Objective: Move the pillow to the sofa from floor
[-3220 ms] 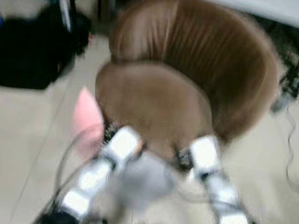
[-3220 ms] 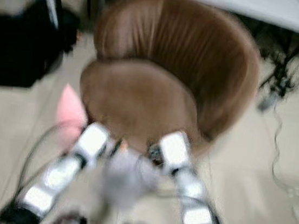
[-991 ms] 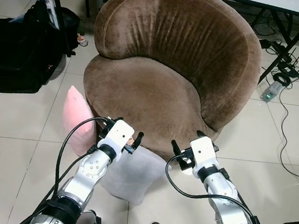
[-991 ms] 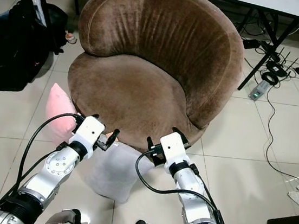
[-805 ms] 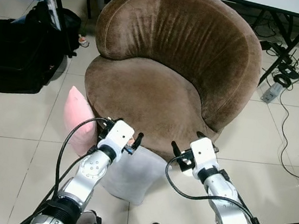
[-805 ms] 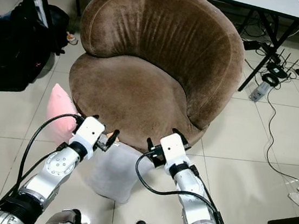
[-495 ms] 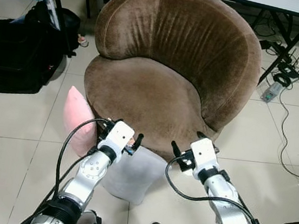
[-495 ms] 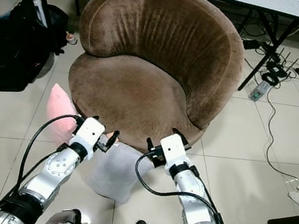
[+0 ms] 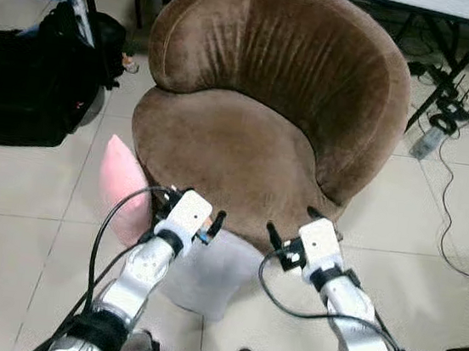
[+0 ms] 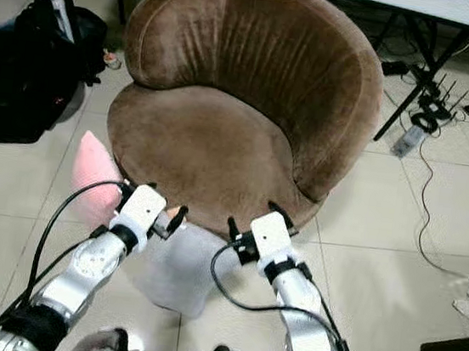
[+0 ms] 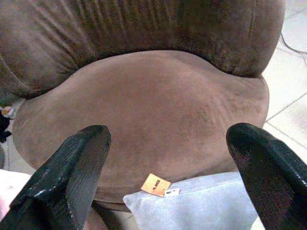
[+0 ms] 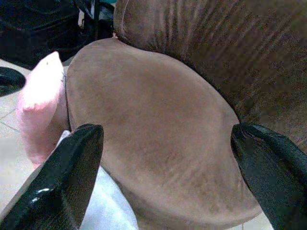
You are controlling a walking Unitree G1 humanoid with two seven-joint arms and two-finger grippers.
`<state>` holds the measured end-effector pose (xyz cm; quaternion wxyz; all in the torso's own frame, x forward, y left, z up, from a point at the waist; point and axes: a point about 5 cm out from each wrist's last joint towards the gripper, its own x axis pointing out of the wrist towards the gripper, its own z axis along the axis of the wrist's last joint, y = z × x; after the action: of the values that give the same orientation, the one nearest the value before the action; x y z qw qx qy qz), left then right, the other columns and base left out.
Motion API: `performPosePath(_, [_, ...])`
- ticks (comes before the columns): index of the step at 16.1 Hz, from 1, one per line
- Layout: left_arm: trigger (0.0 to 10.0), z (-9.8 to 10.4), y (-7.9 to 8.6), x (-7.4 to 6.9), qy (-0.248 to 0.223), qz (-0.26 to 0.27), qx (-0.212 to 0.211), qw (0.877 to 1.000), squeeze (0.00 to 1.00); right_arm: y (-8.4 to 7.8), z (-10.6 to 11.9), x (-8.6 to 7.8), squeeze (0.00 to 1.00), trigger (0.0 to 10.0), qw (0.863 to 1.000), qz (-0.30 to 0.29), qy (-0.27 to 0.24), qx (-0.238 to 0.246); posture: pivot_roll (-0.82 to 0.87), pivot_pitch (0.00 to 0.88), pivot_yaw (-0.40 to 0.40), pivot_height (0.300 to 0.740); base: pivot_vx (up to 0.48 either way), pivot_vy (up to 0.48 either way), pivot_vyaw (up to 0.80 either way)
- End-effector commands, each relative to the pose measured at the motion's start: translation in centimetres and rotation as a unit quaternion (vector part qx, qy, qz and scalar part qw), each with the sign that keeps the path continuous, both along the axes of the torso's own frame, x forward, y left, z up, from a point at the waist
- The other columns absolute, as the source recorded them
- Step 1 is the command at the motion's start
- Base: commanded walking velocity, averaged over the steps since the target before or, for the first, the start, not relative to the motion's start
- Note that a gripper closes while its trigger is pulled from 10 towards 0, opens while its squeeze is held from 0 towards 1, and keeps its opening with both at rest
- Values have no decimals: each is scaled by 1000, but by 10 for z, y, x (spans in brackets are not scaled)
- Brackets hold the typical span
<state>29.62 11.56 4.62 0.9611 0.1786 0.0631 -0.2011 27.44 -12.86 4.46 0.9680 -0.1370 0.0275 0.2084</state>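
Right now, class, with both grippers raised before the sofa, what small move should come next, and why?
Probably lower both grippers, left gripper and right gripper, onto the grey pillow: both are open, above its top edge, and it stands on the floor against the brown sofa.

Even indoor light falling from above, pale floor tiles (image 9: 17, 200) glaring slightly, slight motion blur softening the arms at six o'clock, wrist views dimmer, black fingers (image 11: 67, 177) blurring up close.
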Motion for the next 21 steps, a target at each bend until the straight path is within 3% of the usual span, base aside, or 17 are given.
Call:
performPosePath(1, [10000, -2, -6, -2, 5, -7, 3, 1000, 0, -4, 3, -1, 0, 10000, 1000, -1, -6, 2, 64, 168, -71, 740, 371, -300, 0])
performPosePath(5, [10000, -6, -8, -4, 13, -14, 9, 1000, 0, -2, 2, -4, 0, 10000, 1000, 7, 0, 1, 63, 173, -71, 740, 367, -305, 0])
performPosePath(14, [10000, -6, -12, -6, 7, -16, 6, 1000, 0, 0, 0, -7, 0, 10000, 1000, 14, 10, -4, 60, 175, -73, 740, 67, -83, 0])
performPosePath(21, [10000, -8, -8, -4, 11, 18, 11, 1000, 0, 3, -1, -10, 0, 10000, 999, 27, 18, 5, 61, 179, -72, 740, 258, -220, 0])
